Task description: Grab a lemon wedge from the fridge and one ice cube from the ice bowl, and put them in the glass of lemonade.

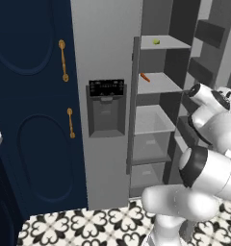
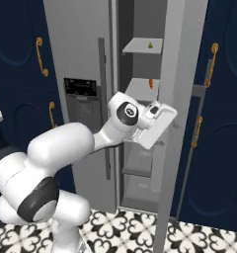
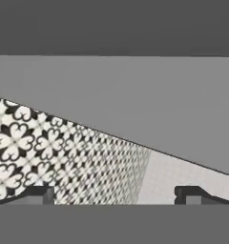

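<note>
The grey steel fridge (image 1: 105, 48) (image 2: 76, 44) has its right door (image 2: 182, 99) swung open. A tiny yellow-green lemon wedge (image 1: 156, 42) (image 2: 150, 45) lies on the top shelf. My gripper (image 2: 161, 128) (image 3: 115, 195) hangs well below that shelf, close against the open door's inner side. Its fingertips (image 3: 40, 195) stand wide apart and hold nothing. The hand view looks along the grey door surface down to the patterned floor. The ice bowl and the glass of lemonade are out of view.
A thin orange carrot (image 1: 144, 77) (image 2: 150, 83) lies on the second shelf. Lower shelves and drawers (image 1: 148, 144) sit beneath it. Navy cabinets with gold handles (image 1: 35, 96) (image 2: 219, 99) flank the fridge. The floor (image 1: 88, 226) is black-and-white tile.
</note>
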